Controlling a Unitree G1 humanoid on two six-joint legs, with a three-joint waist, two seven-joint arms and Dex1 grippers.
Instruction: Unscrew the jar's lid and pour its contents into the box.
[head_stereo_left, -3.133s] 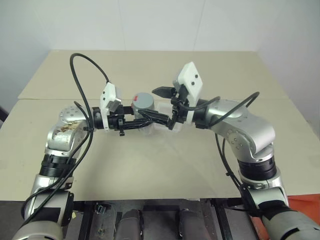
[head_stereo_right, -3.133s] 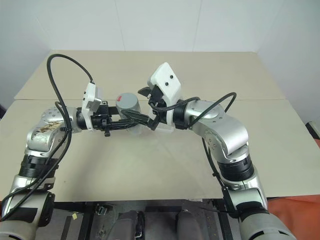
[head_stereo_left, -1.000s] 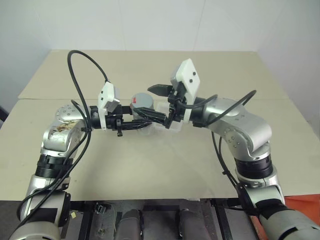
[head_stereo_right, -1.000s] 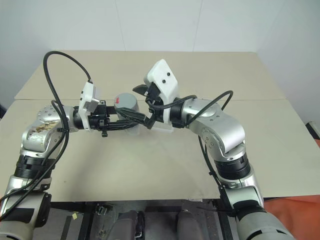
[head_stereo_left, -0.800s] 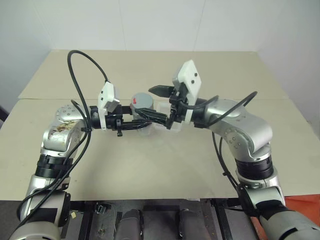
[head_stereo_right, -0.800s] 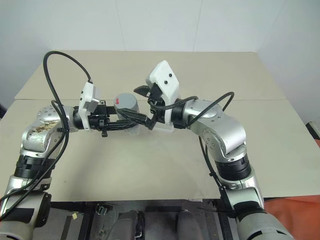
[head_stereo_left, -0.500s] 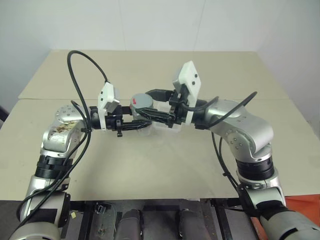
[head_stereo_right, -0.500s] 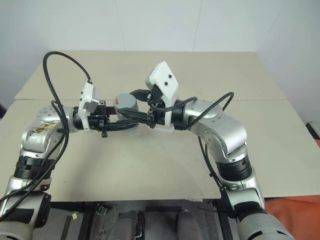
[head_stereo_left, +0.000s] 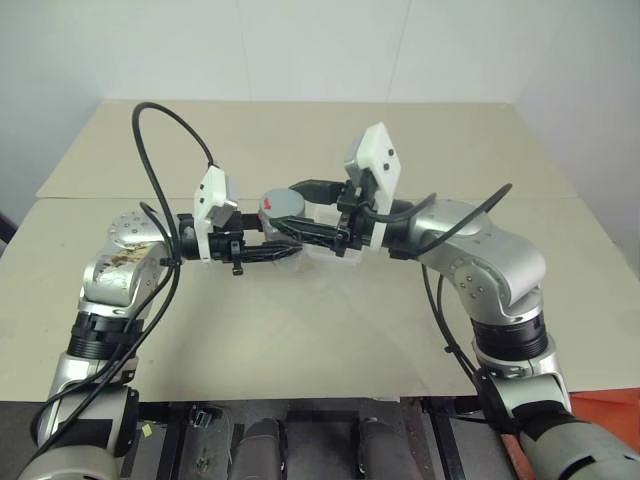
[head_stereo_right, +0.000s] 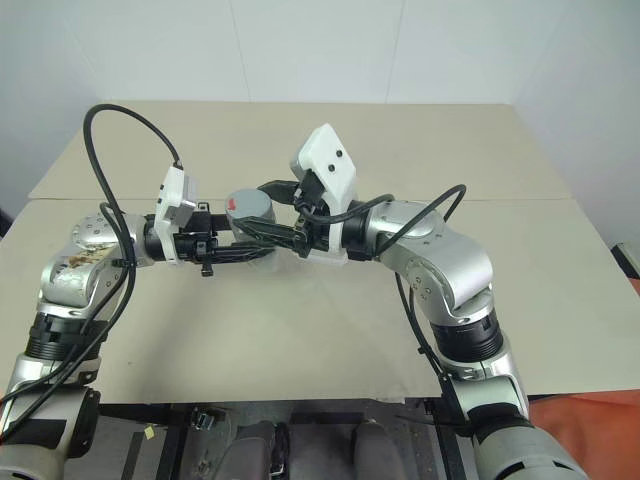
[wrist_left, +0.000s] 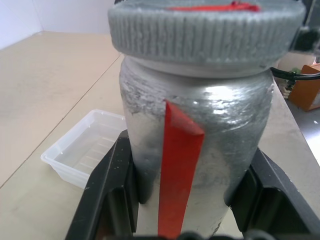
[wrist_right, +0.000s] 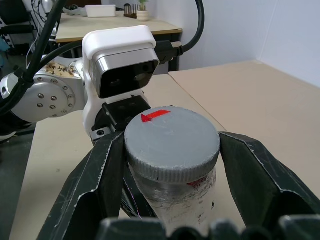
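The silvery jar (wrist_left: 200, 130) with its red stripe is held upright above the table, my left gripper (wrist_left: 192, 200) shut on its body from the left. Its ribbed grey lid (wrist_right: 172, 137), marked with a red arrow, sits on top. My right gripper (head_stereo_left: 290, 207) comes in from the right and is shut on the lid, one black finger (wrist_right: 102, 175) pressed against each side. The clear plastic box (wrist_left: 55, 160) lies on the table just beyond and below the jar. The contents are hidden inside the jar.
The tan table (head_stereo_left: 300, 340) stretches wide around both arms, with a seam across it behind the grippers. The left wrist's white camera housing (wrist_right: 122, 60) sits close behind the lid. An orange object (wrist_left: 305, 87) stands off the table's near right corner.
My right gripper's fingers, wide apart near the lid earlier, had already closed onto it a moment ago and stay shut. The left gripper and the jar have stayed in place.
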